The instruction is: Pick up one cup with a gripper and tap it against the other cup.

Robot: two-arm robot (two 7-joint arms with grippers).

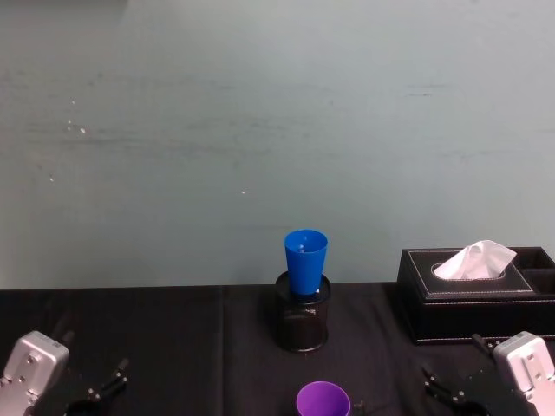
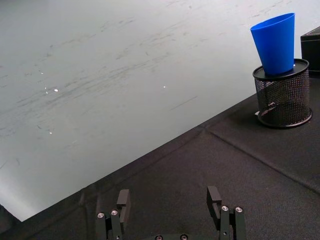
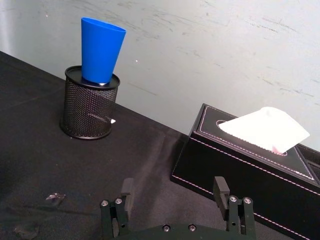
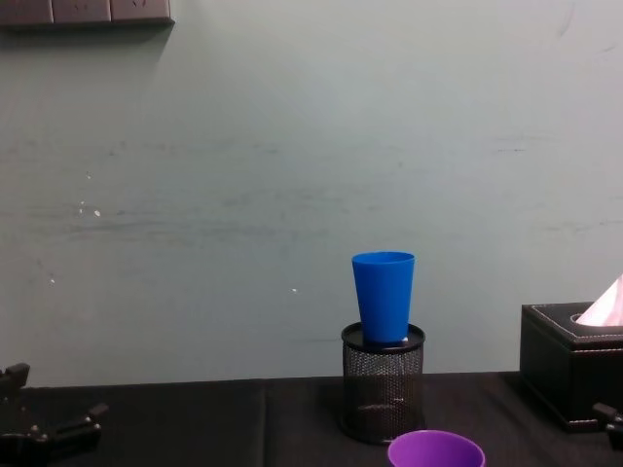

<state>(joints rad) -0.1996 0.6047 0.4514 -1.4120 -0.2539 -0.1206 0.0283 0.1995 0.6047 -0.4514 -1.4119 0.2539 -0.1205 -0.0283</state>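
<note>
So the left gripper (image 2: 168, 192) and right gripper (image 3: 173, 182) sit at the counter's (image 1: 173, 329) near corners, jaws wide open holding nothing, purple cup (image 1: 323, 400) mid near edge, blue cup (image 1: 305, 260) perched on the mesh holder (image 1: 303, 319) behind.

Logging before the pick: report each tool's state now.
Left tool: open, holding nothing.
Right tool: open, holding nothing.

The left gripper (image 2: 168, 199) and right gripper (image 3: 173, 187) are black, flat-fingered, studded with silver screws (image 2: 101, 215); boxy silver wrist housings (image 1: 30, 368) show in the lower corners.
</note>
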